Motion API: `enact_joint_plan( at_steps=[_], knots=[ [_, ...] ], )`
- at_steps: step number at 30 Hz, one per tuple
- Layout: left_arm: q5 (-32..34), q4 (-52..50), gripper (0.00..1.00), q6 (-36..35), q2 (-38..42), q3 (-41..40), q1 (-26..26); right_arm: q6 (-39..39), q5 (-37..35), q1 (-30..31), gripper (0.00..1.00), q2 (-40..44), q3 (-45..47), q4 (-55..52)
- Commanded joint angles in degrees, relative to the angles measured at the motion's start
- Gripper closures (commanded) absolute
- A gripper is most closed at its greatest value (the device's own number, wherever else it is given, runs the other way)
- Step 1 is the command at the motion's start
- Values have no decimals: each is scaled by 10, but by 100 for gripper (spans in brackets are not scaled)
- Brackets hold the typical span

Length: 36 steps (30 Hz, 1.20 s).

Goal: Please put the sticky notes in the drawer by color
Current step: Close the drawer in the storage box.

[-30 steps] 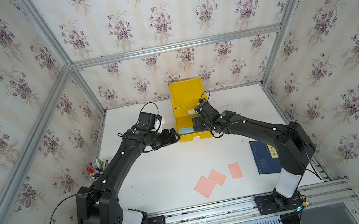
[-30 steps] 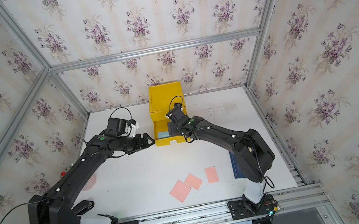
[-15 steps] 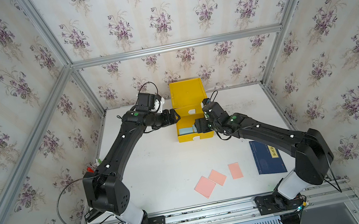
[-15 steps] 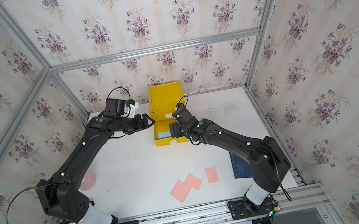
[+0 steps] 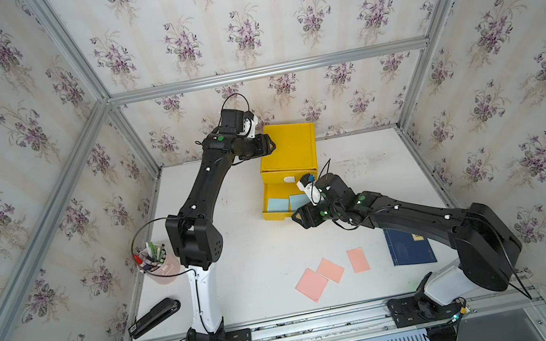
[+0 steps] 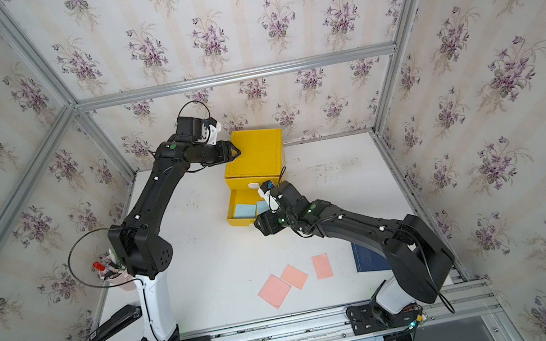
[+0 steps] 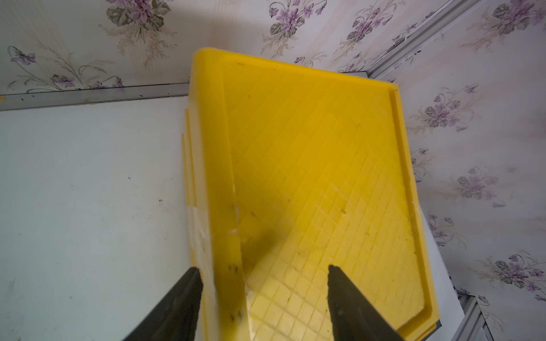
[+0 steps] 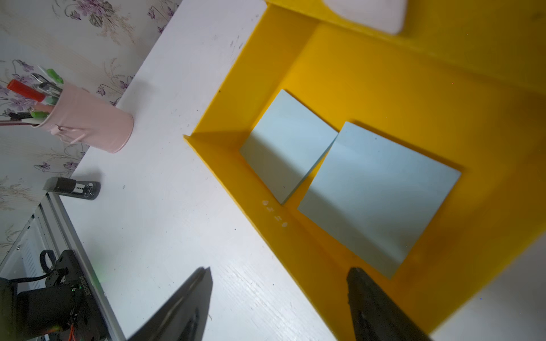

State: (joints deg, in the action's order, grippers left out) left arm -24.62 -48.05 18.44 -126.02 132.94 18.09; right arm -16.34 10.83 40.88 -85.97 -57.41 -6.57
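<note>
We counted five sticky notes in sight. Two light blue sticky notes [image 8: 286,144] [image 8: 378,195], flat squares touching at one edge, lay in the pulled-out drawer [image 8: 251,79] of the one yellow drawer chest [image 5: 288,149], just ahead of the right gripper [image 8: 277,268]. Its jaws stood well apart and empty, one tip over the white table [image 5: 260,257] and the other over the drawer's front wall. Three salmon pink sticky notes [image 5: 311,284] [image 5: 330,269] [image 5: 358,260] lay on the table well behind that gripper, two of them touching. The left gripper [image 7: 261,268] was open and held nothing. It straddled the chest's upper side edge, and we could not tell whether it touched. One dark blue book [image 5: 408,246], one pink pen cup [image 5: 163,266] and one black stapler [image 5: 155,317] stood by.
</note>
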Motion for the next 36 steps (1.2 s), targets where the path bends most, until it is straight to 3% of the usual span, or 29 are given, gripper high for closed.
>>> enact_joint_plan(
  at_steps=[1,8,13,17,26,36],
  knots=[
    [5,-41,34,-10,-31,50,1,11,-13,-13,23,1,-24,1],
    [5,-45,41,2,-41,43,1,15,-6,-16,23,21,-47,-31],
    [-9,-20,43,9,-34,2,2,11,57,17,26,73,-3,-35],
    [-13,-3,43,15,-30,-23,4,1,101,32,26,62,32,-4],
    [-17,-7,44,12,-29,-51,9,26,-13,-16,23,-19,0,15],
    [-12,-6,44,9,-8,-92,11,90,-161,-23,21,-76,-57,23]
  ],
)
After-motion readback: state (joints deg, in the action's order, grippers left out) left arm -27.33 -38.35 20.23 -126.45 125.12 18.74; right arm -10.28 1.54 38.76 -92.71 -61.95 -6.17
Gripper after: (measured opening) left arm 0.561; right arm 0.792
